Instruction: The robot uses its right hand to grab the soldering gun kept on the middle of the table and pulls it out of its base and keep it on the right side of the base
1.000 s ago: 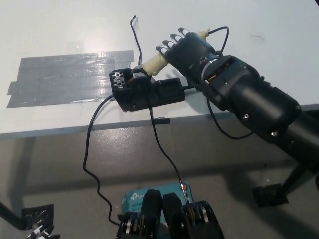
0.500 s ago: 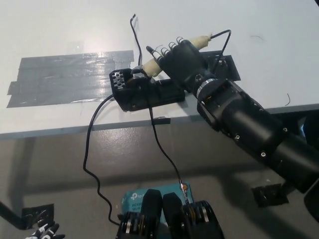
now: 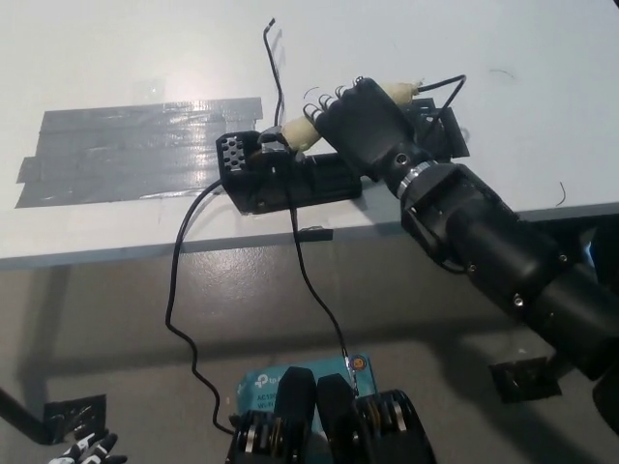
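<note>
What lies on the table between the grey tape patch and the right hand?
In the head view, the black base sits between the tape patch and the right hand, which is shut on the soldering gun.

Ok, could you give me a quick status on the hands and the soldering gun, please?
Right hand shut on soldering gun, tip end at base. Left hand low, bottom left. Cable trails beside the gun.
</note>
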Robot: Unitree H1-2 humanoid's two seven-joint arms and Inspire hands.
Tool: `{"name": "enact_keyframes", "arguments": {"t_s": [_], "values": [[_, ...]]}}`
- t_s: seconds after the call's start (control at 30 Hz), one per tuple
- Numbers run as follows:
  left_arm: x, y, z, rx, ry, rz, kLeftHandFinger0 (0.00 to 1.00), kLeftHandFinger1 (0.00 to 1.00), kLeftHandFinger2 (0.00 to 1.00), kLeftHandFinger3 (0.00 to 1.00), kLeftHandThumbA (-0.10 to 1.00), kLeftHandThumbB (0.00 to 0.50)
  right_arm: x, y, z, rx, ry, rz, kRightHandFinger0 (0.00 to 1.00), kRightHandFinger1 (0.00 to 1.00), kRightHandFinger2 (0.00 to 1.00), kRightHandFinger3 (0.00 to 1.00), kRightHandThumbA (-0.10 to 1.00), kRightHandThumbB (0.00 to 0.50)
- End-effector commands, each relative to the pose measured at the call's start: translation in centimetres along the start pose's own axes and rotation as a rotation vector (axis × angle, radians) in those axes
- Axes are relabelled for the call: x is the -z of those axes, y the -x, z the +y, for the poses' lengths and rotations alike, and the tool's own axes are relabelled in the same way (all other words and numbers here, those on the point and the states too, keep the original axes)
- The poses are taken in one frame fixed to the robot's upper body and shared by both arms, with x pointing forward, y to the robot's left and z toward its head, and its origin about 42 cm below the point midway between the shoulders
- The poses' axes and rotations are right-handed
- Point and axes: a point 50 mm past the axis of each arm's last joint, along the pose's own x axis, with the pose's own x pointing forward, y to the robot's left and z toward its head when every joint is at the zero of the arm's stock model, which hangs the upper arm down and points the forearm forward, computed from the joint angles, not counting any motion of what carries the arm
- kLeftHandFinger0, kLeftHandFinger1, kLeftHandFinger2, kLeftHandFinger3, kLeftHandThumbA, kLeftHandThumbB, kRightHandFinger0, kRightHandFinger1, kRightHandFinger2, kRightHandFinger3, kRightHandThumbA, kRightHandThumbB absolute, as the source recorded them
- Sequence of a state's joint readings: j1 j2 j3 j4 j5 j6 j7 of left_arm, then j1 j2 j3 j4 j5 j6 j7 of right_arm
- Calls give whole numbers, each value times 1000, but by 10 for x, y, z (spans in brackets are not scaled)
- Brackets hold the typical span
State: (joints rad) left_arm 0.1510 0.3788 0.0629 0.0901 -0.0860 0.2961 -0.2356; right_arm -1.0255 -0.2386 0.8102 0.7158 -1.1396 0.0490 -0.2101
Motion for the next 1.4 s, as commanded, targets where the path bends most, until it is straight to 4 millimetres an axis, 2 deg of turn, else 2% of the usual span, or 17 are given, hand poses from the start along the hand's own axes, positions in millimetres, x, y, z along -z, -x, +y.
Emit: {"name": "enact_keyframes", "arguments": {"t_s": [0.0, 0.03, 0.07, 0.13, 0.27, 0.37, 0.5, 0.57, 0.63, 0.7, 0.77, 0.87, 1.03, 1.2, 1.23, 1.33, 1.37], "values": [[-10, 4, 8, -16, -63, -29, 426, 637, 763, 969, 748, 380, 58, -3, -34, 261, 29, 54, 0, 0, 38, 336, -100, 131], [-11, 4, 8, -17, -60, -28, 441, 648, 774, 973, 742, 379, 62, -3, -38, 254, 2, 56, 0, 0, 42, 281, -100, 77], [-11, 4, 9, -19, -55, -26, 435, 643, 771, 971, 734, 385, 68, -5, -42, 239, 15, 60, 0, 0, 211, 317, -100, 71], [-11, 3, 10, -20, -54, -23, 429, 639, 768, 966, 734, 389, 76, -5, -46, 244, 31, 66, 0, 0, 140, 318, -100, 68], [-11, 3, 10, -11, -79, -30, 437, 643, 772, 968, 774, 390, 108, -6, -64, 309, 101, 104, 0, 0, 0, 308, -100, 231], [-10, 2, 11, -9, -86, -25, 425, 645, 776, 973, 785, 389, 128, -5, -75, 313, 126, 127, 0, 0, 8, 212, -100, 166], [-12, 1, 14, -19, -85, -18, 443, 649, 759, 967, 784, 388, 163, -7, -108, 330, 171, 183, 0, 0, 0, 334, -100, 158], [-12, 1, 13, -18, -78, -20, 425, 641, 751, 961, 777, 384, 175, -5, -119, 343, 174, 202, 0, 0, 225, 332, -100, 130], [-10, 2, 13, -17, -74, -21, 426, 647, 761, 954, 782, 389, 183, -4, -123, 347, 182, 220, 0, 0, 26, 388, -100, 69], [-10, 2, 13, -19, -74, -19, 442, 655, 758, 943, 774, 376, 189, -1, -126, 356, 182, 235, 0, 0, 0, 276, -100, 86], [-10, 3, 12, -23, -79, -11, 445, 649, 755, 938, 768, 361, 196, 4, -125, 363, 173, 239, 0, 0, 80, 203, -100, 84], [-9, 4, 12, -16, -75, -12, 445, 652, 762, 943, 777, 389, 202, 12, -120, 352, 172, 246, 0, 0, 58, 218, -100, 149], [-9, 4, 13, -16, -83, -19, 436, 645, 750, 956, 769, 361, 208, 22, -109, 339, 154, 282, 0, 0, 0, 189, -100, 154], [-8, 4, 13, -13, -80, -20, 435, 646, 748, 956, 768, 365, 206, 32, -88, 243, 97, 363, 0, 0, 0, 394, -5, 124], [-9, 4, 12, -15, -74, -21, 413, 648, 755, 961, 760, 353, 203, 36, -75, 193, 59, 393, 0, 0, 0, 156, -20, 93], [-10, 4, 12, -18, -76, -21, 425, 645, 750, 957, 765, 364, 194, 41, -55, 103, -84, 433, 0, 0, 56, 294, -57, 249], [-10, 4, 12, -18, -75, -21, 402, 629, 748, 957, 759, 358, 191, 43, -49, 79, -99, 442, 0, 0, 74, 358, -4, 243]]}}
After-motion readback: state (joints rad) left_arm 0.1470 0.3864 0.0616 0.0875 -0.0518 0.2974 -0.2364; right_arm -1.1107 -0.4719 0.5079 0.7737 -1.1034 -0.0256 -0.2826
